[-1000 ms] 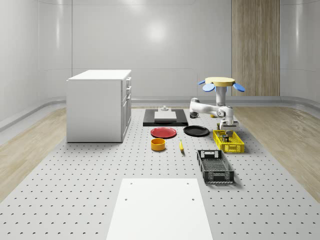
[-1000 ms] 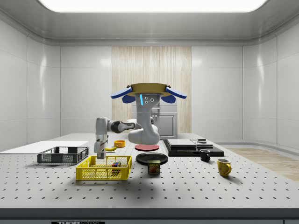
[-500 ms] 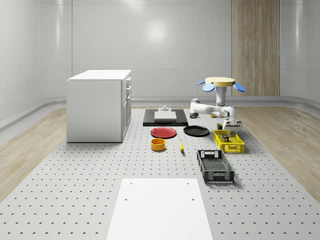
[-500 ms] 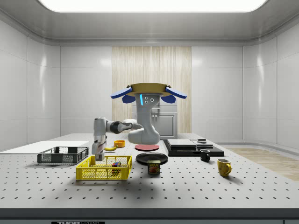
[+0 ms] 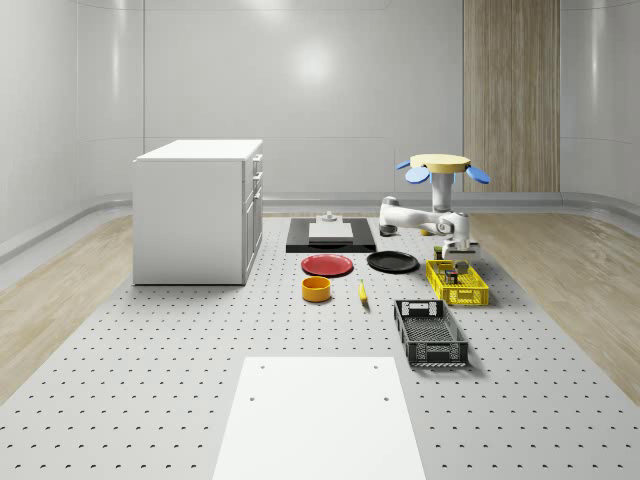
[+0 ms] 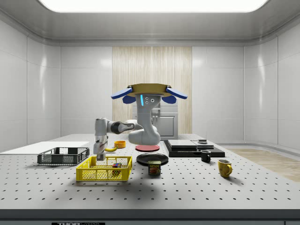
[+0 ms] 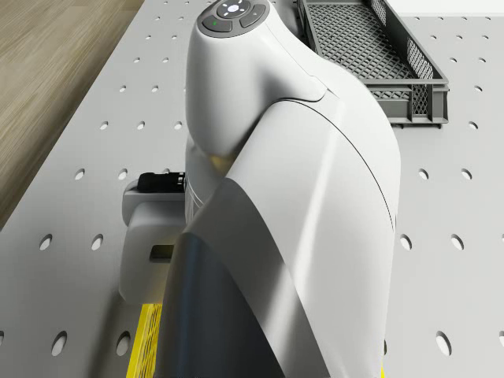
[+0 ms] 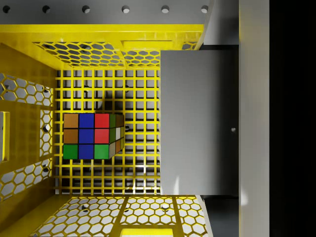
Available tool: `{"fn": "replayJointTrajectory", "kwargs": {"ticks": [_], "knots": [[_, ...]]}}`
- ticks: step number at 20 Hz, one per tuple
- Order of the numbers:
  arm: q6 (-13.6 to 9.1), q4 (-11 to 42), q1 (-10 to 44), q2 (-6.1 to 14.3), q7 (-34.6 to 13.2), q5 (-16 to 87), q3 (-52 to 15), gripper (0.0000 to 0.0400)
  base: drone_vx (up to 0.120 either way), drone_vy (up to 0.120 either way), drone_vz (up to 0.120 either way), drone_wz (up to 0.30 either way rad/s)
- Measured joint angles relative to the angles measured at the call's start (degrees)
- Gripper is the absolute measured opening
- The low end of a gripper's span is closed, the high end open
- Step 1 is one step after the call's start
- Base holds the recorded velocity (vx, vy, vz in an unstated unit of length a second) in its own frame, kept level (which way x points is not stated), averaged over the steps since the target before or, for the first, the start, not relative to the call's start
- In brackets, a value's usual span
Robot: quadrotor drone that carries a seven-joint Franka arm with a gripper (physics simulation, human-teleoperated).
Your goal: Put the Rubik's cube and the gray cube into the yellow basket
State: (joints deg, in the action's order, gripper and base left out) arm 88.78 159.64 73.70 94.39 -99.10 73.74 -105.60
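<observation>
The white arm (image 7: 291, 181) is blocking most of the drone view, cutting off the yellow mesh basket (image 7: 146, 340) beneath it. In the wrist view, the plain gray cube (image 8: 197, 123) is sitting close under the camera, partly hidden at one edge; the claw seems to be clamped on it. The multicoloured Rubik's cube (image 8: 91, 136) is lying on the basket floor, with open floor all around it. In the side view, the gripper (image 6: 100, 158) is hanging just above the basket's rim at centre left. The blue-bladed yellow disc is sitting on top of the arm behind the basket at the whole-scene view's right, and the black mesh crate (image 5: 437, 352) is lying well apart, toward the lower right.
</observation>
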Motion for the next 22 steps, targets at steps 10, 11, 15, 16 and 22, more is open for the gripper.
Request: {"fn": "replayJointTrajectory", "kwargs": {"ticks": [10, 11, 15, 16, 22], "knots": [[2.3, 1.2, -2.3, -0.1, 1.6, 5.9, 6.3, 0.025, 0.0, 0.0, 0.0, 0.0], [2.5, 1.3, -2.4, -0.1, 1.6, 6.7, 7.1, 0.025, 0.0, 0.0, 0.0, 0.0], [3.5, 1.6, -2.5, -0.1, 1.6, 9.6, 10.1, 0.025, 0.0, 0.0, 0.0, 0.0], [3.7, 1.6, -2.5, -0.1, 1.6, 10.3, 10.8, 0.025, 0.0, 0.0, 0.0, 0.0], [4.8, 1.7, -2.4, -0.3, 1.5, 13.8, 14.5, 0.0273, 0.0, 0.0, 0.0, 0.0]]}}
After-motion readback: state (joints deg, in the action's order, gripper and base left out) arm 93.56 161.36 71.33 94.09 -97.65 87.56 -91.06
